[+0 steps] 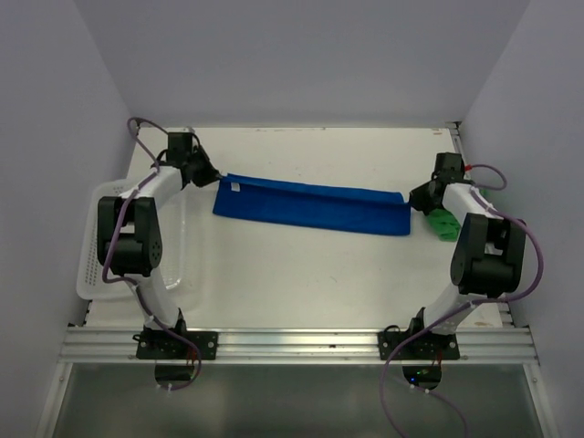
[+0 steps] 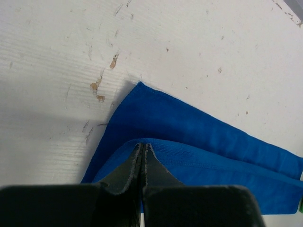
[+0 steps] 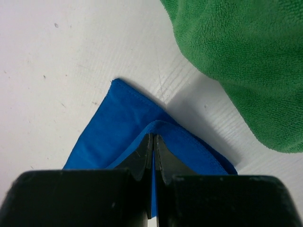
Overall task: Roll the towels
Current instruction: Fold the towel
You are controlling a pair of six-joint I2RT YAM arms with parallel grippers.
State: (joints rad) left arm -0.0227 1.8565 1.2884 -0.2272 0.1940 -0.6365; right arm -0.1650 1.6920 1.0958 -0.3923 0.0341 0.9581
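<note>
The royal blue towel (image 1: 310, 207) lies folded lengthwise in a long strip across the back of the table. My left gripper (image 1: 215, 175) is shut on its left end; the left wrist view shows the jaws (image 2: 143, 146) pinching the upper fold of the blue towel (image 2: 199, 127). My right gripper (image 1: 412, 200) is shut on its right end; the right wrist view shows the jaws (image 3: 154, 138) pinching a corner of the blue towel (image 3: 111, 127). The bright green towel (image 1: 444, 223) lies bunched just right of the right gripper and fills the upper right of the right wrist view (image 3: 246, 56).
A white mesh basket (image 1: 102, 239) stands at the table's left edge, beside the left arm. Grey walls close in the table at the back and both sides. An aluminium rail (image 1: 292, 342) runs along the near edge.
</note>
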